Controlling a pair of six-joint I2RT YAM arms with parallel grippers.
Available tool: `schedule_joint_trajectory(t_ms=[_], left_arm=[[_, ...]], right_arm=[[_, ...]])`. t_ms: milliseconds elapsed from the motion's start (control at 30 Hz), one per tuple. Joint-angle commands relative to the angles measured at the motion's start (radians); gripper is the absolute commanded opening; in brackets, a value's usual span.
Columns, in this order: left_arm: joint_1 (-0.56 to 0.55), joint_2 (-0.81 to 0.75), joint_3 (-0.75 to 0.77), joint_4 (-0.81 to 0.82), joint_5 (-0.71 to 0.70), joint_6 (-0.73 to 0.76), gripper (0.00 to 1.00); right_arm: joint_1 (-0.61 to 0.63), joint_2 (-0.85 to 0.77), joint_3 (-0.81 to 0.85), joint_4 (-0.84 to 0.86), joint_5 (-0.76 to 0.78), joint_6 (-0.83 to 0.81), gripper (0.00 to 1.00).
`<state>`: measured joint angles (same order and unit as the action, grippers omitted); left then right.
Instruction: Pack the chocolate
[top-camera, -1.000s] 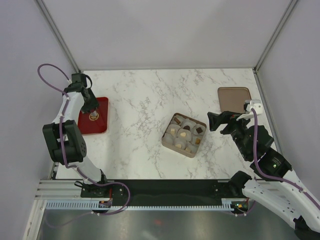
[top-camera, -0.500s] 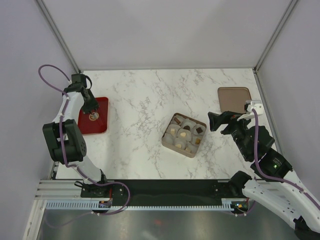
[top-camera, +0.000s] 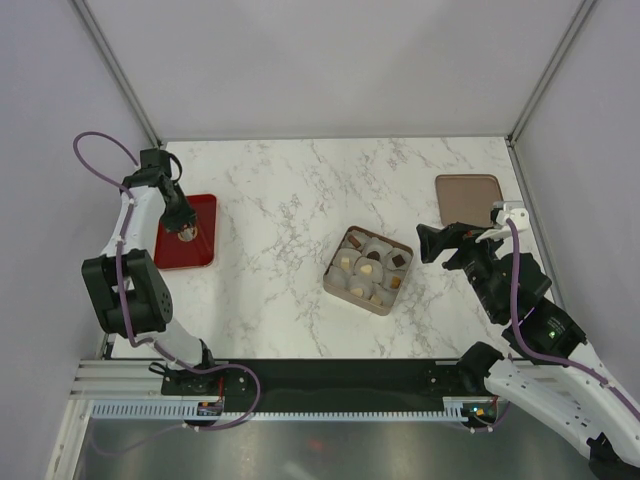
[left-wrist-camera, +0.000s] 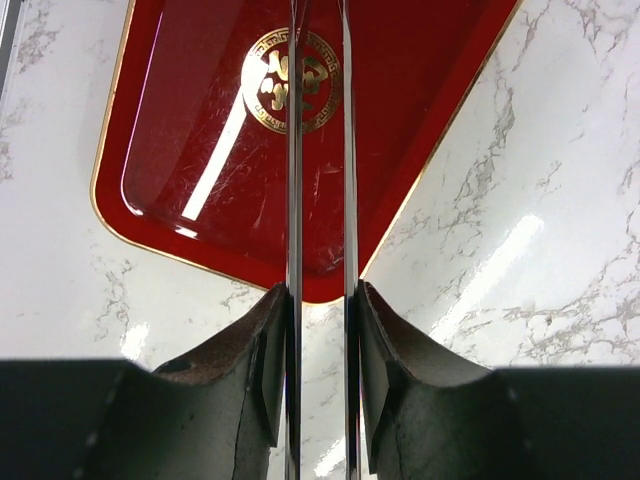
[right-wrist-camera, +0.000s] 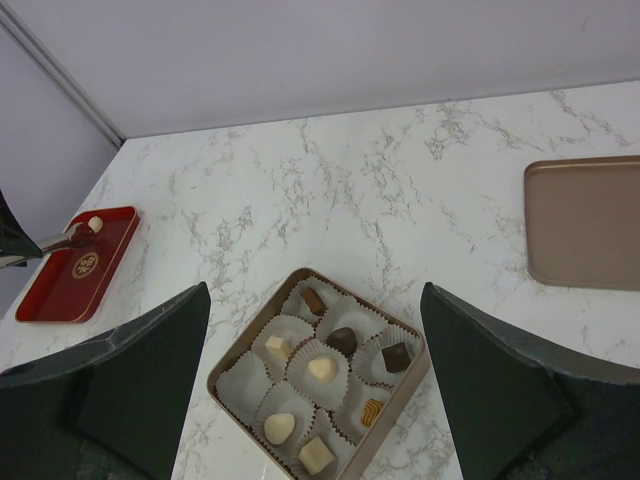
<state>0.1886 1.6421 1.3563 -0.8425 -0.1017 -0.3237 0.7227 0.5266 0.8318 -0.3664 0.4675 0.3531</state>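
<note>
Left gripper (left-wrist-camera: 319, 40) tips — cropped off, over red tray (left-wrist-camera: 180, 130)

Lab booth: plain walls (top-camera: 330, 60), alu rail (top-camera: 150, 385).

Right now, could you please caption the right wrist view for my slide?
Open right tool overlooking the box of chocolates, one cup empty, lid at right, red tray far left.

A white marbled tabletop (top-camera: 280, 190) carries a red tray (top-camera: 200, 252) with gold edge at the far left, a gold emblem (left-wrist-camera: 268, 80) on its floor. Near the middle sits a square tan box (top-camera: 356, 302) lined with white paper cups (right-wrist-camera: 240, 385). Its lid (top-camera: 468, 198) lies well apart, far right.
</note>
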Motion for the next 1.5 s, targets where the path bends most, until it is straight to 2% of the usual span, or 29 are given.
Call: schedule_joint_trajectory(t_ms=[0,200,367,867,1367,1467], left_arm=[[0.005,-0.067,0.013,-0.035,0.008,0.015,0.39],[0.005,-0.074,0.030,-0.043,-0.010,0.011,0.42],[0.005,-0.054,0.021,0.040,-0.053,0.025,0.46],[0.008,0.015,0.024,0.132,-0.069,0.051,0.50],[0.009,0.068,0.041,0.128,-0.066,0.064,0.48],[0.009,0.068,0.038,0.117,-0.055,0.071,0.43]], right_arm=[[-0.002,0.001,0.010,0.020,-0.004,0.007,0.95],[-0.002,0.012,0.015,0.020,-0.018,0.017,0.95],[-0.002,0.010,0.018,0.021,-0.024,0.018,0.95],[-0.002,0.004,0.020,0.021,0.000,0.000,0.95],[-0.003,0.010,0.020,0.023,0.016,-0.009,0.95],[-0.002,0.010,0.021,0.023,0.016,-0.009,0.95]])
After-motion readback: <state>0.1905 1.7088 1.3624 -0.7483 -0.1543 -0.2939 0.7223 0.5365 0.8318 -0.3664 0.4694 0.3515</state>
